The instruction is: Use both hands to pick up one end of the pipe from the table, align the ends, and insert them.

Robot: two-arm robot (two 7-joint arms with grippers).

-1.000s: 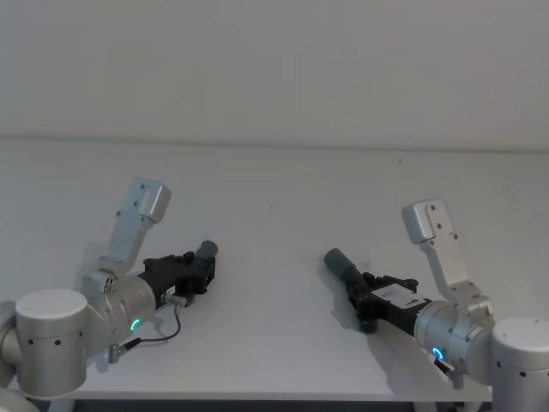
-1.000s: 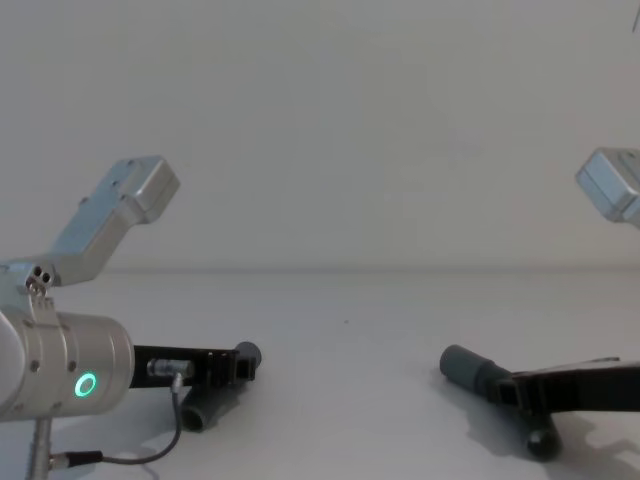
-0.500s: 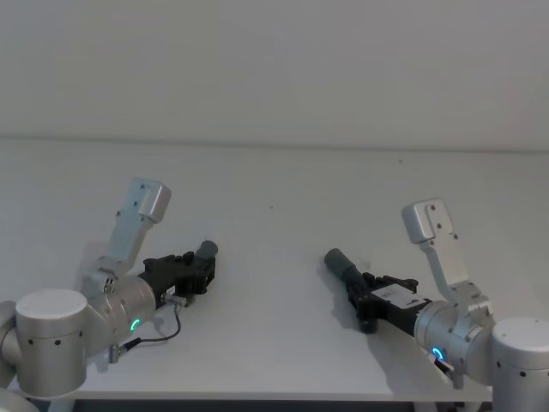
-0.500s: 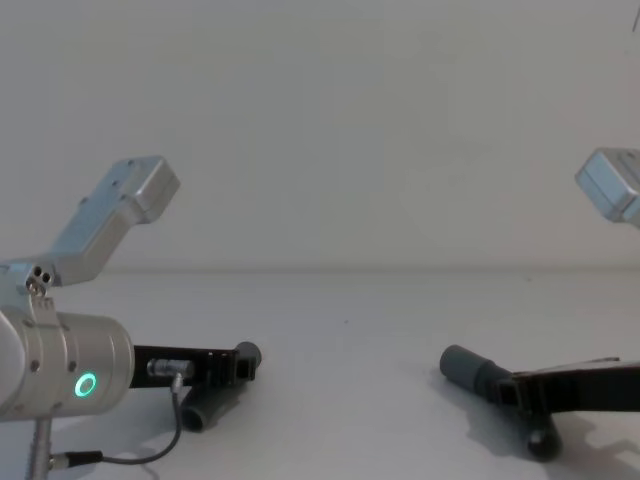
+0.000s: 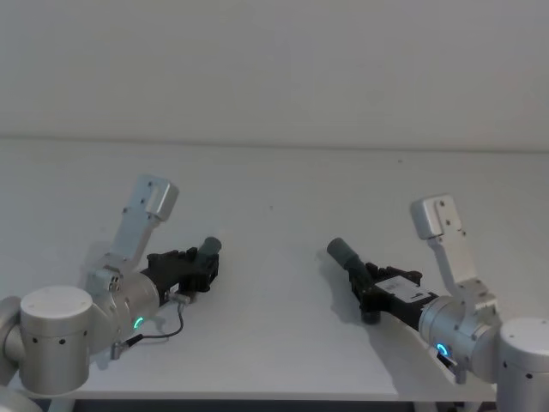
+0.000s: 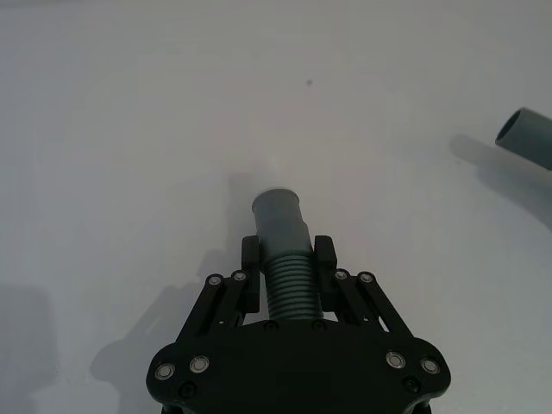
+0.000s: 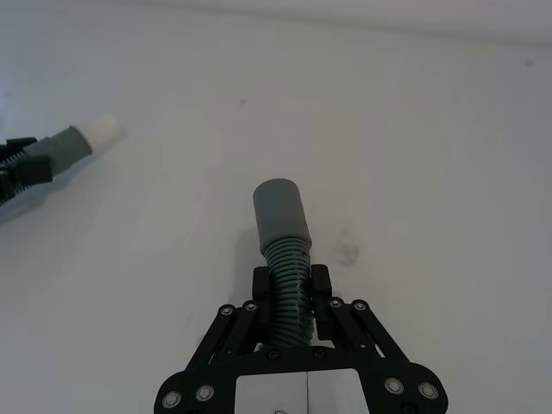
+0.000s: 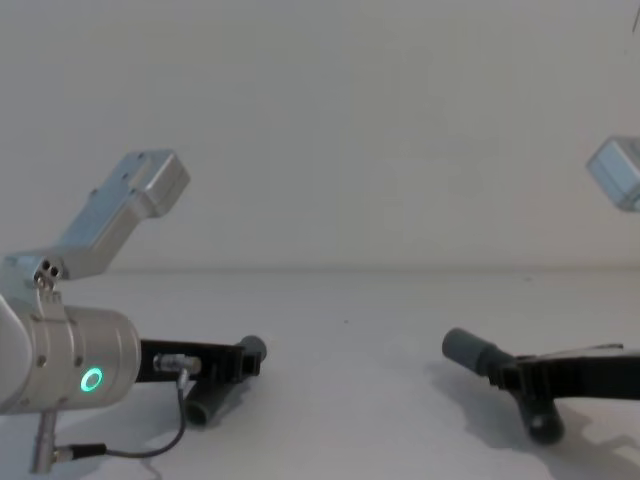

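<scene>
The left gripper (image 5: pixel 202 264) is clamped on the ribbed middle of the left pipe piece (image 5: pixel 211 247), at the near left of the table (image 5: pixel 274 180). The right gripper (image 5: pixel 367 281) likewise clamps the right pipe piece (image 5: pixel 342 251) at the near right. The two pieces' free ends are well apart.

I'm seeing the left pipe piece (image 6: pixel 282 250) and right pipe piece (image 7: pixel 283 237) showing matt grey plastic, ribbed middles, smooth cuffs; the worktop (image 5: pixel 274 189) is looking matt white.

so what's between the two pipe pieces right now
Nothing but bare table. In the head view, the left pipe piece and the right pipe piece are apart, with only that surface between them.
</scene>
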